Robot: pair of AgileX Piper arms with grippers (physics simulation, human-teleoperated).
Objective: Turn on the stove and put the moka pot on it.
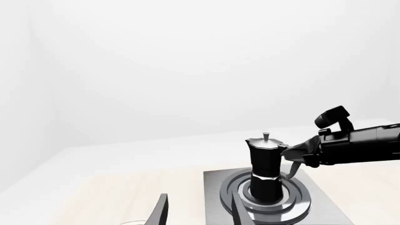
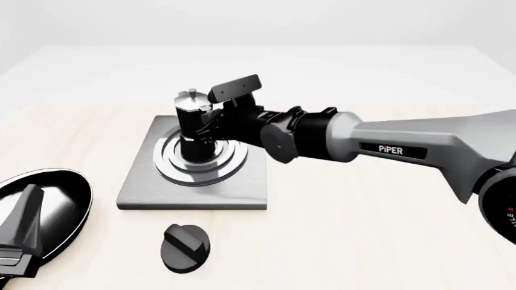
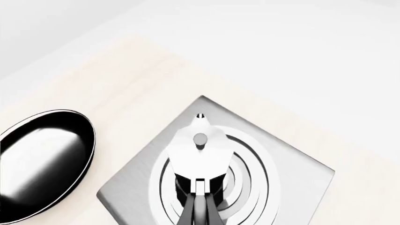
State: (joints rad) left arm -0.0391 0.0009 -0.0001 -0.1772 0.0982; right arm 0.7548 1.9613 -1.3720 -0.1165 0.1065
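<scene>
The moka pot (image 2: 193, 124) is seated on the stove (image 2: 241, 190) rings, its handle clasped by the right gripper (image 2: 211, 118). The knob (image 2: 185, 247), at six o'clock from the plate, is not being touched; the left gripper (image 2: 23, 232) is parted, holding nothing

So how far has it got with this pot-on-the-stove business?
The moka pot already stands upright on the rings of the stove. The right end effector is at the pot's handle side; whether it grips is unclear. The knob lies in front of the stove with nothing touching it, and its setting cannot be read. The left end effector hangs over the frying pan.
</scene>
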